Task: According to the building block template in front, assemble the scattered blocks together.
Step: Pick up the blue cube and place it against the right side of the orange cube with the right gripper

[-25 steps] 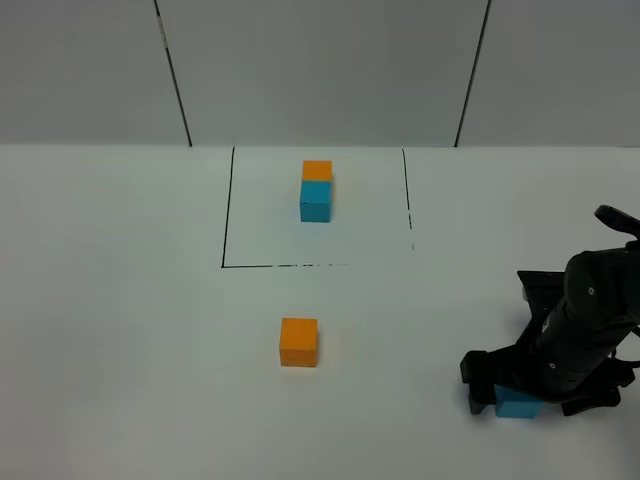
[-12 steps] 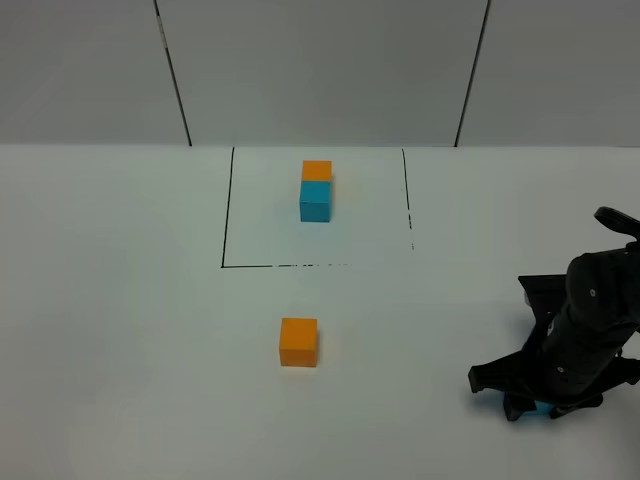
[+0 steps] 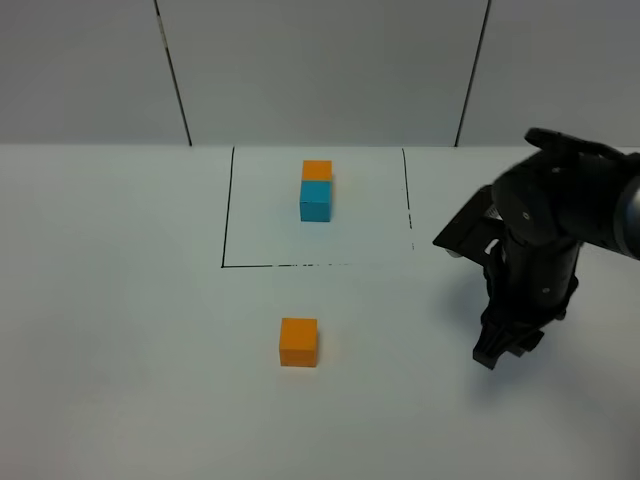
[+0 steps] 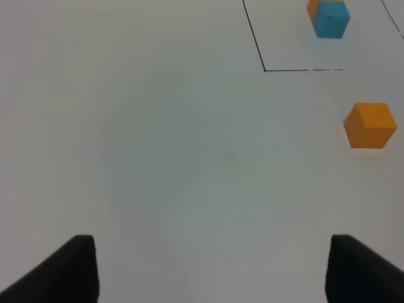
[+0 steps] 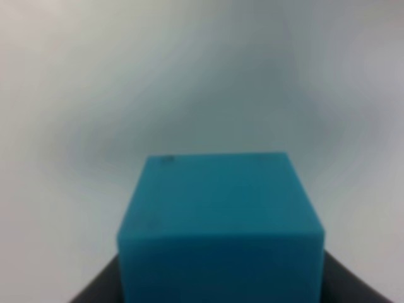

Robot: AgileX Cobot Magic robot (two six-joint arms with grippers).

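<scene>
Right hand (image 3: pixel 495 350) lifted, clamped on cyan block (image 5: pixel 221 221) | left hand (image 4: pixel 211 270) wide open, empty | template (image 3: pixel 316 190) within outline (image 3: pixel 228 220)

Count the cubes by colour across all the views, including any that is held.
Orange: 2 (template orange cube, loose orange cube)
Cyan: 2 (template cyan cube, held cyan cube)
Total: 4

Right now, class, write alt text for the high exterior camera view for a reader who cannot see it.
A black robot arm on the right points its tool down at a white table. A loose orange cube sits mid-table, in front of a black outline enclosing an orange-and-cyan pair.
</scene>
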